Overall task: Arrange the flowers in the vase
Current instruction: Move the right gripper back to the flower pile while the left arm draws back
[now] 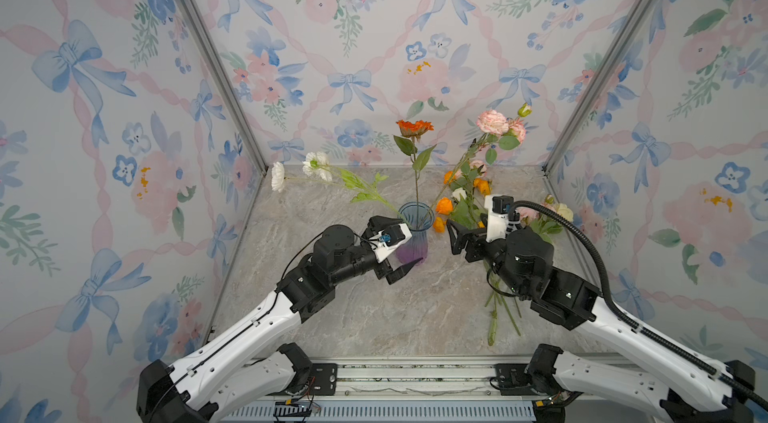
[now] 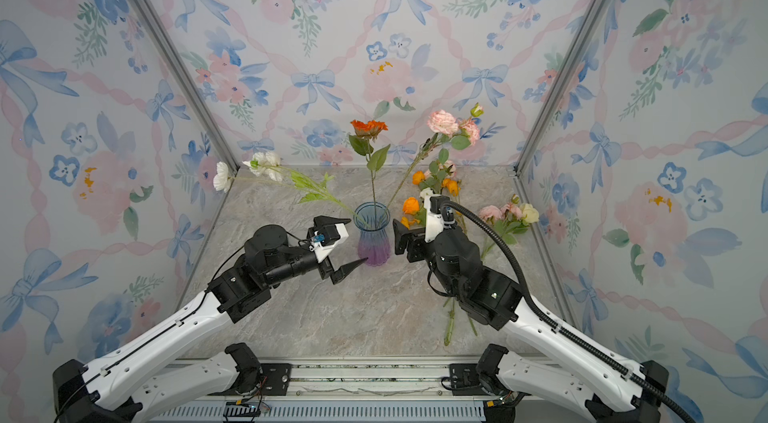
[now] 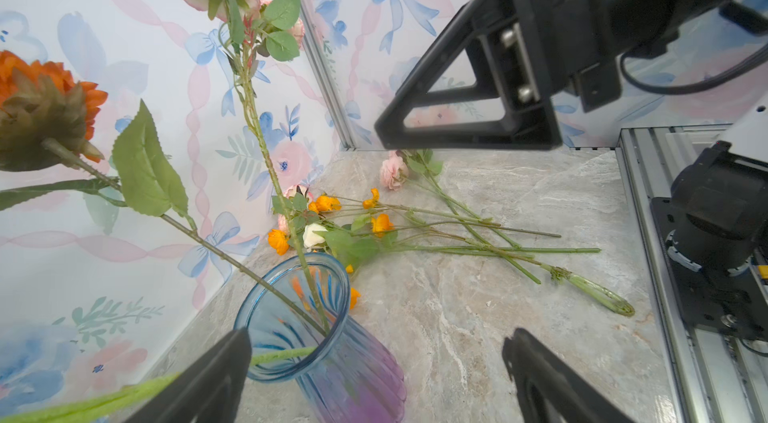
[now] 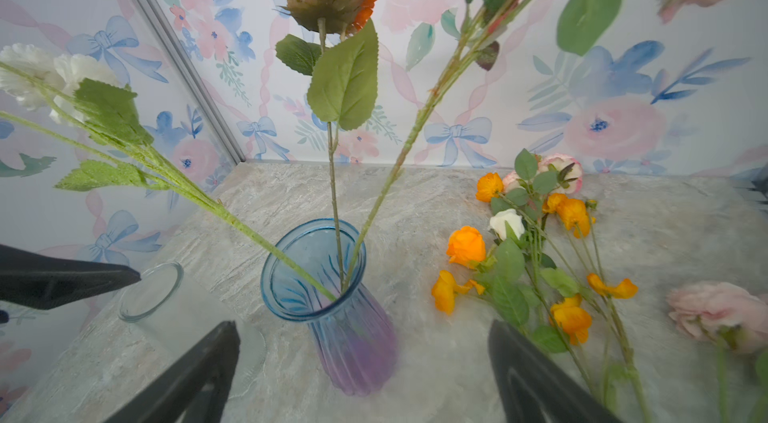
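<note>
The vase (image 1: 413, 234) (image 2: 374, 236) is blue glass fading to purple and stands upright mid-table. Three flowers stand in it: an orange bloom (image 1: 413, 128), a pink spray (image 1: 494, 123) and a white spray (image 1: 316, 163) leaning left. My left gripper (image 1: 411, 240) (image 3: 378, 342) is open, its fingers held high near the vase. My right gripper (image 1: 451, 238) (image 4: 363, 327) is open and empty, just right of the vase (image 4: 353, 342). More flowers (image 1: 465, 196) (image 3: 415, 229) (image 4: 540, 267) with orange, white and pink blooms lie on the table at the right, partly under the right arm.
Marble tabletop (image 1: 374, 317) closed in by flowered wallpaper walls (image 1: 124, 150) on three sides. Loose stems (image 1: 498, 313) reach toward the front rail (image 1: 415, 375). In the right wrist view a clear glass rim (image 4: 149, 292) shows beside the left finger (image 4: 62, 279).
</note>
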Motion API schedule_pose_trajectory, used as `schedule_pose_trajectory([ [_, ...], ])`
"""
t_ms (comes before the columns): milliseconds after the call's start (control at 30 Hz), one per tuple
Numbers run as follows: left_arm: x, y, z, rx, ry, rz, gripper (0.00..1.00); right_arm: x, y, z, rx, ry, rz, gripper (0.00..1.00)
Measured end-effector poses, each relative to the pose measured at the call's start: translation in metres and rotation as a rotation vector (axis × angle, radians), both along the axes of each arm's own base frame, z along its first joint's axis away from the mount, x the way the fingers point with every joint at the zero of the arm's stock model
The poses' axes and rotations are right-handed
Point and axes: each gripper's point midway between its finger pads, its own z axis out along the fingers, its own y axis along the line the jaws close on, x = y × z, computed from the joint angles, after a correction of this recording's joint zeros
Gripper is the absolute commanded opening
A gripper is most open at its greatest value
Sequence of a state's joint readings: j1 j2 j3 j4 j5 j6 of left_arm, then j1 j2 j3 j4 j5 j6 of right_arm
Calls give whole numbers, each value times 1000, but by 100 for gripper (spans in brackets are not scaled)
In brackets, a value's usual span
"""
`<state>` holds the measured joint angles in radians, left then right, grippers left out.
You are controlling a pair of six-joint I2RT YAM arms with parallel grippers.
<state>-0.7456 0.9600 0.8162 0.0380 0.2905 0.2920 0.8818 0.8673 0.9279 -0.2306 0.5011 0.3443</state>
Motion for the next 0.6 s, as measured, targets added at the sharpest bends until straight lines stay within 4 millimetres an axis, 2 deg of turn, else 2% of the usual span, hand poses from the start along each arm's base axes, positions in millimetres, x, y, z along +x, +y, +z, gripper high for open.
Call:
schedule_pose_trajectory([
  [133, -6, -11, -9, 6, 37, -54, 98, -10, -50, -19, 0, 41, -126, 72],
  [267, -17, -29, -26, 36, 78, -120, 98, -10, -105, -58, -2, 144, -319, 62],
  [367, -21, -38, -35, 56, 98, -145, 98, -1, -140, -89, -2, 258, -456, 54],
  [467, -21, -38, -36, 59, 99, -144, 98, 17, -156, -128, 9, 418, -509, 46],
  [600, -19, -38, -37, 61, 97, -134, 98, 44, -153, -187, -30, 661, -461, 38],
])
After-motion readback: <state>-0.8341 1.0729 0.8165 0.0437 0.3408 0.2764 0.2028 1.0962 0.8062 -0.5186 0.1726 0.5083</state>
